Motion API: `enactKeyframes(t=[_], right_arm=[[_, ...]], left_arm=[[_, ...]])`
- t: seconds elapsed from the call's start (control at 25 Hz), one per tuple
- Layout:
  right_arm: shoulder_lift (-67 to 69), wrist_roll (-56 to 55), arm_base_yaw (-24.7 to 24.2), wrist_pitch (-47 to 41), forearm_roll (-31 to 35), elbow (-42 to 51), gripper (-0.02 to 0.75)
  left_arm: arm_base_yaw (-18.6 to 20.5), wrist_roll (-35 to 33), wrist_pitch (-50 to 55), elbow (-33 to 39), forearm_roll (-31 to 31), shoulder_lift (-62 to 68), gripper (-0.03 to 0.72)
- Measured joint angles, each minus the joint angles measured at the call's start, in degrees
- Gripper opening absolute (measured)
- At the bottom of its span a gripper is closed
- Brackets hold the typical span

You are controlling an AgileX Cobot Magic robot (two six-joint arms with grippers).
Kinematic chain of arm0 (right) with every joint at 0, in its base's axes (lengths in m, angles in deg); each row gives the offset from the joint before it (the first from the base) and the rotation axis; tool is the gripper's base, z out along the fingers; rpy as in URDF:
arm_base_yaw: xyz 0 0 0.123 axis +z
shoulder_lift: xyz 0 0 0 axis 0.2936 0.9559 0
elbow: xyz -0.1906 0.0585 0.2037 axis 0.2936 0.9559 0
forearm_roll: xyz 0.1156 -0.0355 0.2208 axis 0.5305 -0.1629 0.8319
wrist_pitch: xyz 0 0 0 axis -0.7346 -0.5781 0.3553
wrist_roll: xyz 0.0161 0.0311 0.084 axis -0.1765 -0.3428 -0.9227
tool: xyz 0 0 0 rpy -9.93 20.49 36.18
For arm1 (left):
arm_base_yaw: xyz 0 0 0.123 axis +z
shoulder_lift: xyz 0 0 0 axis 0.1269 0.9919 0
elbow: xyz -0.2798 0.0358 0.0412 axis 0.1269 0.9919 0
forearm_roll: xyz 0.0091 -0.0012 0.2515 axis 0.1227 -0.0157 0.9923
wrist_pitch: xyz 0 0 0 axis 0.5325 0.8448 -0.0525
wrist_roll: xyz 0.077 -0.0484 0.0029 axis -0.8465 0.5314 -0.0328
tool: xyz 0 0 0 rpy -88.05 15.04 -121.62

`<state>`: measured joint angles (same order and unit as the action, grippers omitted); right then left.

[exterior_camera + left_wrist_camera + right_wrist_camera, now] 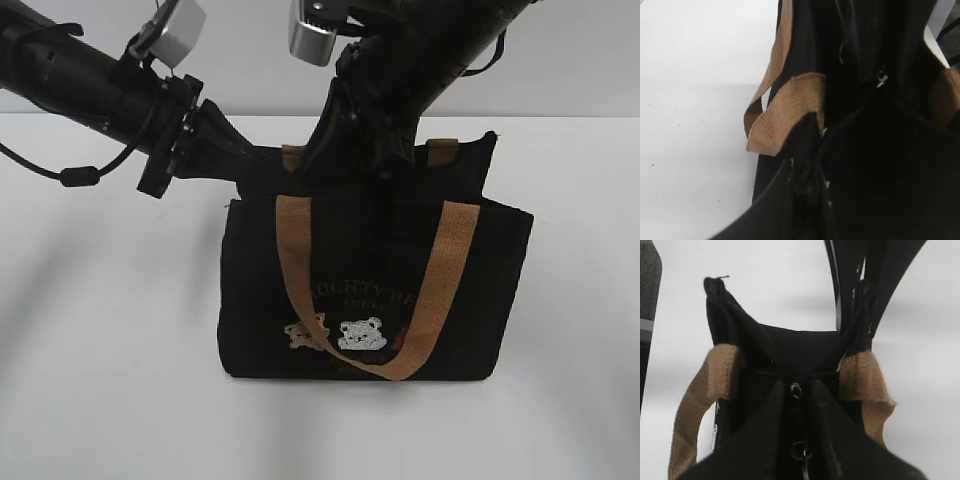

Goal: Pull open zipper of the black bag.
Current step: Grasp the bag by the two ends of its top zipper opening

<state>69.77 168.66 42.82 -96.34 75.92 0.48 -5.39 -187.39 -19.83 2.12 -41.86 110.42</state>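
The black bag (pixel 470 290) stands upright on the table, its tan handle (pixel 293 250) hanging down the front above two bear patches (pixel 360 333). My left gripper (pixel 243 168) is shut on the fabric at the bag's left top corner (pixel 807 155). My right gripper (pixel 345 165) comes down onto the middle of the top edge. In the right wrist view its fingers (pixel 770 410) stand close together on either side of the zipper's metal pull tab (pixel 796 391). The zipper line (pixel 765 373) runs across just beyond them. The tab also glints in the left wrist view (pixel 882 80).
The white table (pixel 100 350) spreads bare round the bag on all sides. Both black arms reach to the bag's top. A grey object (pixel 647 285) shows at the left edge of the right wrist view.
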Motion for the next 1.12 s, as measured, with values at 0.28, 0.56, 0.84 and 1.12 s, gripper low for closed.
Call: enactKeyframes(t=[0.28,0.56,0.84,1.12], right_arm=[[-1.1,-5.1,-0.2,-0.6,-3.3,0.0,0.081],[-1.6,-9.6,-1.8,-4.9,-6.3,0.0,0.015],[-3.1,-13.6,-5.1,-7.2,-9.5,0.0,-0.015],[-3.6,-17.1,-10.9,-9.2,-14.3,0.0,-0.015]], left_arm=[[-0.2,0.0,0.6,0.0,1.2,0.0,0.048],[-0.5,0.0,-0.7,0.0,2.4,-0.2,0.046],[-0.5,0.0,-2.1,0.0,2.4,-0.4,0.046],[-0.5,0.0,-3.0,0.0,2.4,-0.4,0.046]])
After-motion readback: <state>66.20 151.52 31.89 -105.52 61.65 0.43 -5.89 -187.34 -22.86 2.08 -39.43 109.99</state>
